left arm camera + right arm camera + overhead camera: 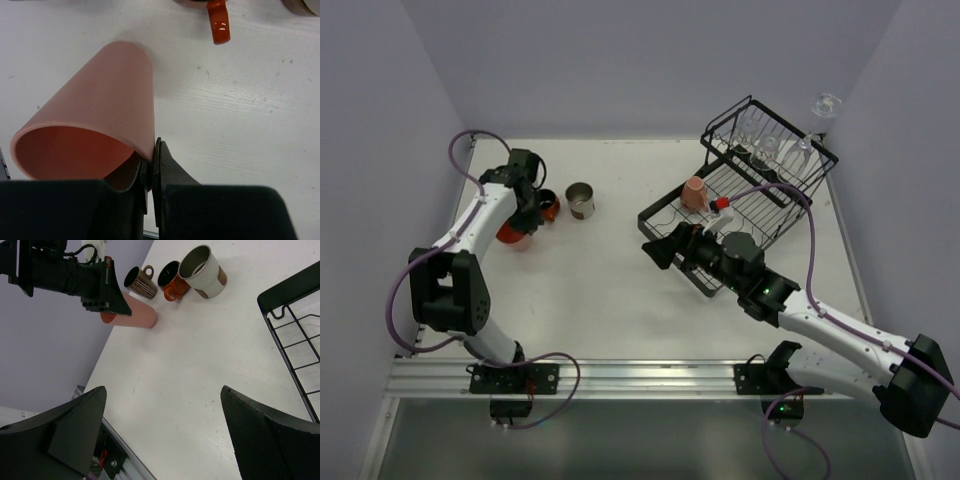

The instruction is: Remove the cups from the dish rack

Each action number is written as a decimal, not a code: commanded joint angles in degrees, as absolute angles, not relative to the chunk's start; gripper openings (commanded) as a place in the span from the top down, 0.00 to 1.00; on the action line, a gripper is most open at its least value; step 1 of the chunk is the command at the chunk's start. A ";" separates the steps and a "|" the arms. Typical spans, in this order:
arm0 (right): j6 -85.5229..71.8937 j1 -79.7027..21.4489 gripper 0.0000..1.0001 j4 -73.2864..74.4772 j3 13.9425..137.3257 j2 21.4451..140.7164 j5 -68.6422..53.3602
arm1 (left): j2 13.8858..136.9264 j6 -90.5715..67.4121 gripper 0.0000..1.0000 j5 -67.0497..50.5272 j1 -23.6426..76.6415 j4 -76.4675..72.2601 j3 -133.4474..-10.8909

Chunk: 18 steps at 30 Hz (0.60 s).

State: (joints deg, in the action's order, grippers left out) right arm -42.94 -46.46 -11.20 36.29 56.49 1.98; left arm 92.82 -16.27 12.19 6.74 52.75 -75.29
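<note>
The left gripper [152,162] has its jaws clamped on the rim of the tall pink tumbler [105,95], which lies tilted on the left of the worktop [250,125] near the orange-red mug [172,281], dark brown mug [140,282] and cream cup [202,271]. The right gripper [162,395] hangs, jaws wide apart and empty, just beside the dish rack [287,286], which holds a small pink mug [695,193] and clear glasses [760,150].
</note>
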 commanded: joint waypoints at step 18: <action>-42.10 -46.58 0.01 -10.90 39.55 58.27 0.35 | 99.93 -12.74 0.59 9.23 0.00 58.10 -81.21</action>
State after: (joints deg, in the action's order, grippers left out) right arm -42.81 -46.46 -10.35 36.86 58.74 0.54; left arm 98.50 -13.80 9.67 0.60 56.47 -78.94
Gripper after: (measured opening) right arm 0.989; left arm 0.332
